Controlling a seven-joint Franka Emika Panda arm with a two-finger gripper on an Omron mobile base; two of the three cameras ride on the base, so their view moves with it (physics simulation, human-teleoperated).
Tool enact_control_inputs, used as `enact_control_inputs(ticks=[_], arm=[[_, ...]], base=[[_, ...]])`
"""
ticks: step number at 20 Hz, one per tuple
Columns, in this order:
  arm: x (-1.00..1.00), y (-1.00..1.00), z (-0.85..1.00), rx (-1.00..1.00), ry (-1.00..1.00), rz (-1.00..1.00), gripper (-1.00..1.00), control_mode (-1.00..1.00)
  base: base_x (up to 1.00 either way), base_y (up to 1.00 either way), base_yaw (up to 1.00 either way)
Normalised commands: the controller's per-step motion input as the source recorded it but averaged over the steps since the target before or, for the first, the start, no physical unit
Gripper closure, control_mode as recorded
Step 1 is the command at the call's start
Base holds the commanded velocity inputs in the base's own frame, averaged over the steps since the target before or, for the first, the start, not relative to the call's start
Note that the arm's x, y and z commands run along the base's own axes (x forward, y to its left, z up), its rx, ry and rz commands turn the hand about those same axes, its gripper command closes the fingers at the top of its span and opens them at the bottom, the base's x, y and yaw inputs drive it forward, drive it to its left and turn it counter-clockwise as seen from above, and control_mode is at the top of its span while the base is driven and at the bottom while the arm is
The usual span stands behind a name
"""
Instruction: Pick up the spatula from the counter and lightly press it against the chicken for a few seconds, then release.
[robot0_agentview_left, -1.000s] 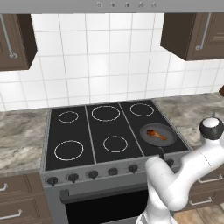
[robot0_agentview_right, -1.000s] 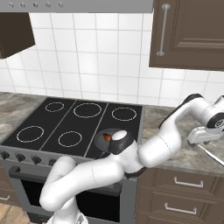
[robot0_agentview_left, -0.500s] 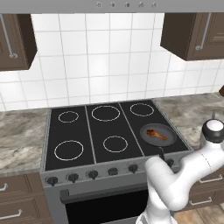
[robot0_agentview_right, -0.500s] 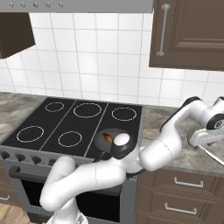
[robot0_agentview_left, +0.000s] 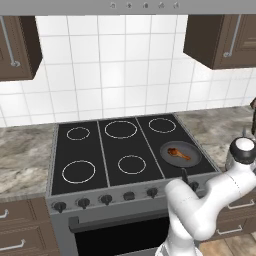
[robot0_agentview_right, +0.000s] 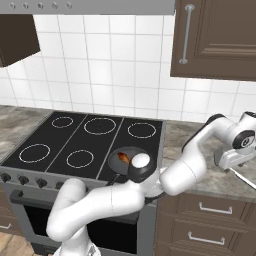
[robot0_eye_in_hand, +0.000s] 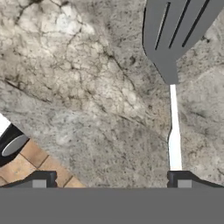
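Grey-veined stone forms the table (robot0_eye_in_hand: 78, 87), where you see the spatula (robot0_eye_in_hand: 174, 74) lying flat, right of the stove (robot0_agentview_left: 100, 150). In the hand view its long axis runs straight up the frame, with the dark slotted blade at the top and the thin pale handle pointing down to the right fingertip (robot0_eye_in_hand: 183, 178). The gripper (robot0_eye_in_hand: 111, 179) hangs above it, jaws spread wide, holding nothing. The chicken (robot0_agentview_left: 178, 153) sits in the pan (robot0_agentview_left: 195, 156) at the stove's front right. White tiles and brown cabinets (robot0_agentview_right: 215, 40) back the room.
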Motion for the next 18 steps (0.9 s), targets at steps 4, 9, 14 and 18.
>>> enact_control_inputs(ticks=[4,9,14,18], arm=[[0.30,-0.27,-0.02,0.01,0.17,0.12,-1.00,-1.00],[0.23,-0.34,-0.02,0.08,0.07,0.15,-1.00,-1.00],[0.23,-0.35,0.00,0.15,0.02,0.17,-1.00,-1.00],[0.33,-0.26,0.00,0.18,0.03,0.14,-1.00,-1.00]], base=[[0.00,0.00,0.00],[0.00,0.00,0.00],[0.00,0.00,0.00],[0.00,0.00,0.00]])
